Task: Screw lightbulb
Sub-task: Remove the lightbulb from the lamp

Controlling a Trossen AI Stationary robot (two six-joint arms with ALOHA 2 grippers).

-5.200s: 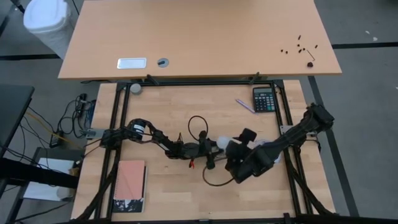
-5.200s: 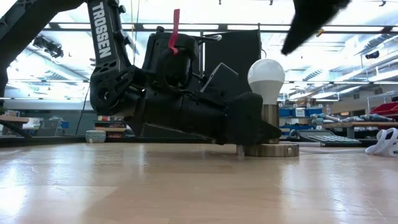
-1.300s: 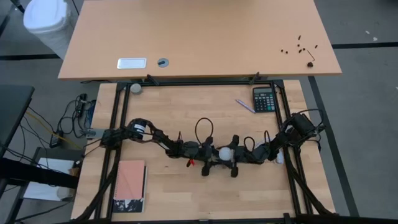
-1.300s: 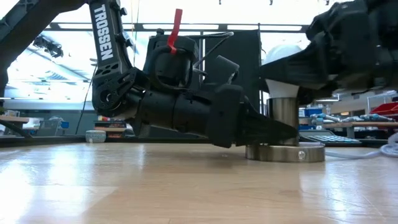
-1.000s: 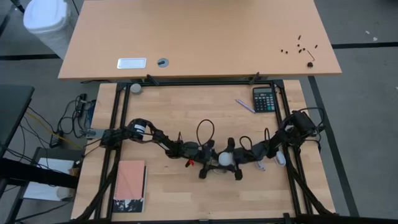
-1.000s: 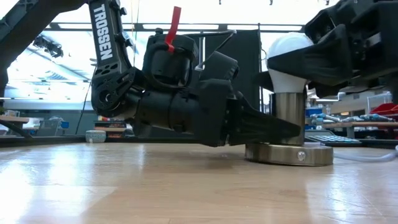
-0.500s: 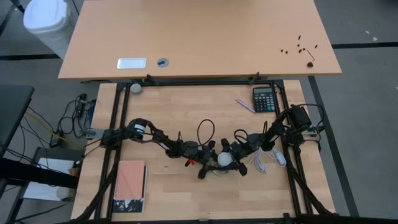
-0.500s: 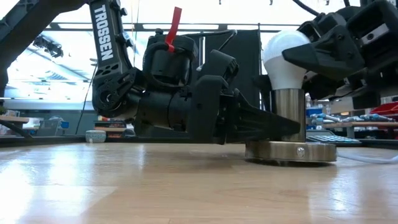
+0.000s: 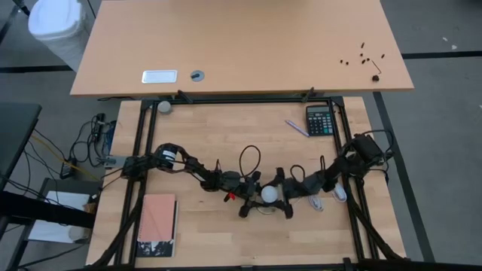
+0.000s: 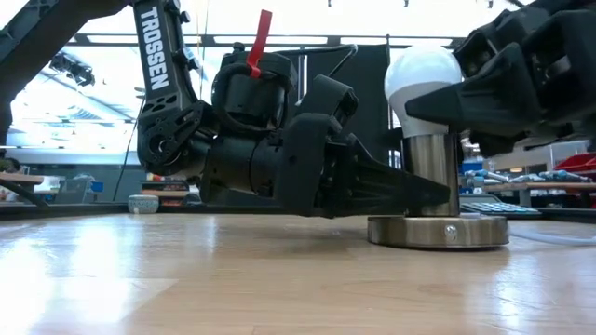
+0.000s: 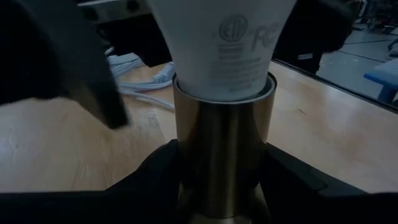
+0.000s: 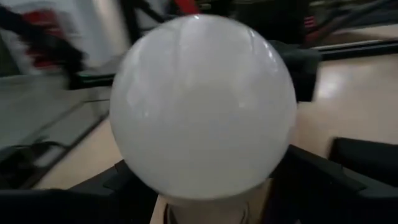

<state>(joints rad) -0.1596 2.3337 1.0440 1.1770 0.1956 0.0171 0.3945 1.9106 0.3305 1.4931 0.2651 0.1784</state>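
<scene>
The lightbulb (image 10: 424, 79) stands upright with its neck seated in the brass-coloured socket (image 10: 430, 172), whose round base (image 10: 438, 231) rests flat on the tabletop (image 9: 226, 135), a little toward the near edge from the middle and roughly midway between the left and right edges. A white cord (image 9: 315, 199) trails off toward the right edge.

The left end effector (image 10: 410, 194) lies low along the tabletop with its fingers part-open, set to either side of the socket's barrel; it seems to be bracing it, though how firmly it presses is hard to tell. The right end effector (image 9: 269, 194) reaches in from the right at globe height, its fingers spread around the globe. They do not pinch it now but are slackening.

The step looks like threading the bulb home in repeated twists. To do it well, the right fingers should close evenly on the widest part of the globe with light pressure, and turn about the socket's upright axis without leaning the bulb, so the thread does not cross. The left end effector should keep the socket from spinning or sliding. Stop once resistance rises.
</scene>
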